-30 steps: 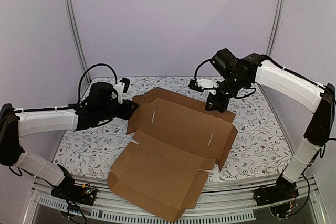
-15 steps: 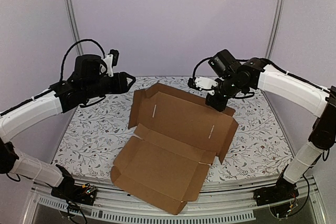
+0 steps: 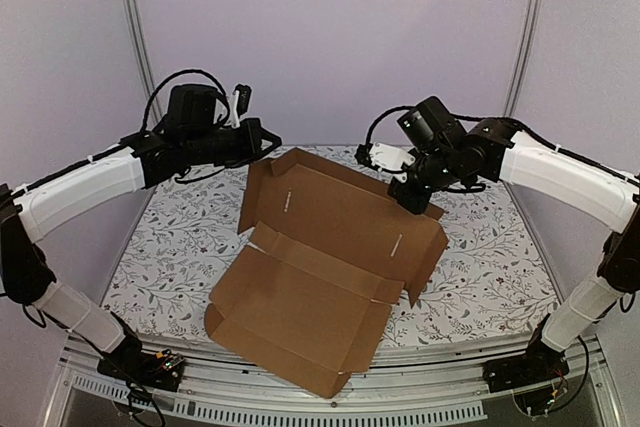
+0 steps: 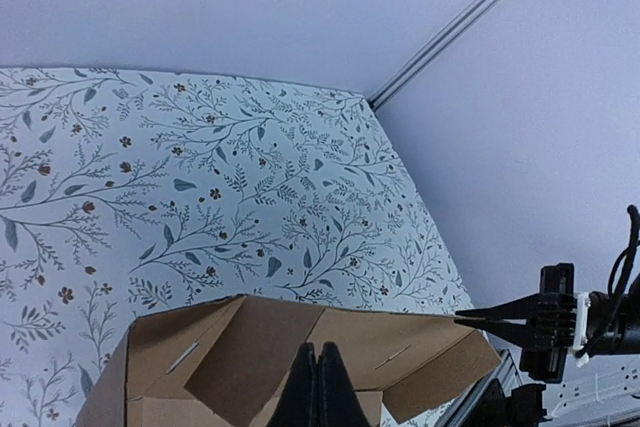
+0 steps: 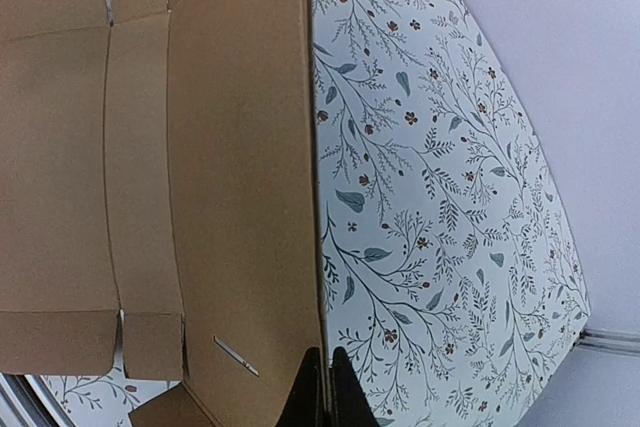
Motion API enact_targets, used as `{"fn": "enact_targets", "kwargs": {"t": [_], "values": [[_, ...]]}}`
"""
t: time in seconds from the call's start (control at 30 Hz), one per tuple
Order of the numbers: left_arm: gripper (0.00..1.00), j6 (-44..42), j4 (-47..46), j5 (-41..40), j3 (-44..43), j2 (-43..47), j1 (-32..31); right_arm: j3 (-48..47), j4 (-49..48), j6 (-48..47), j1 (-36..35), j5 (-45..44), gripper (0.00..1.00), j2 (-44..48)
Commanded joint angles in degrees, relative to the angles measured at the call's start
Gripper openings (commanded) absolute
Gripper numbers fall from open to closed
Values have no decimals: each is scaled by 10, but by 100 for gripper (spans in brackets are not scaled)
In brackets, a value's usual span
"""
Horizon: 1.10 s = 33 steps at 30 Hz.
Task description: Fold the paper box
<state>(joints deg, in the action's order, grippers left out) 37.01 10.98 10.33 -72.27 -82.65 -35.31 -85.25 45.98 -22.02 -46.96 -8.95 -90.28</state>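
You are looking into a robot test booth, a lab-style workcell rather than a home. Plain lilac wall panels [image 3: 330, 37] close in three sides, joined by aluminium posts [image 3: 135, 37] at the far corners. The table [image 3: 500, 267] carries a white cloth [image 3: 180, 247] printed with leafy sprigs. A slotted metal rail [image 3: 430, 414] runs along its near edge, where the left arm [image 3: 80, 182] and right arm [image 3: 570, 172] are bolted, black cables [image 3: 175, 82] looping.

Both arms reach inward, left gripper [image 3: 272, 139] raised and closed, right gripper [image 3: 408, 201] pinching the paper box [image 3: 300, 297].
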Motion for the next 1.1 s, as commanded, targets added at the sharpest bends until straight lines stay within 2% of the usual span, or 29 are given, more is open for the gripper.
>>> {"fn": "enact_targets", "kwargs": {"t": [0.0,0.13,0.33,0.63,1.07], "values": [[0,37,-3,-25,-9,-23,-3,14,-25,15,-10,-14,0,23],[0,53,-5,-44,-6,-36,-1,18,-28,18,-12,-16,0,26],[0,62,-4,4,-8,-60,-4,15,-36,29,-13,-36,0,25],[0,70,0,36,13,-50,-17,5,-42,42,-14,-55,0,14],[0,96,-68,65,5,-83,-29,4,-42,47,-46,-42,0,13]]}}
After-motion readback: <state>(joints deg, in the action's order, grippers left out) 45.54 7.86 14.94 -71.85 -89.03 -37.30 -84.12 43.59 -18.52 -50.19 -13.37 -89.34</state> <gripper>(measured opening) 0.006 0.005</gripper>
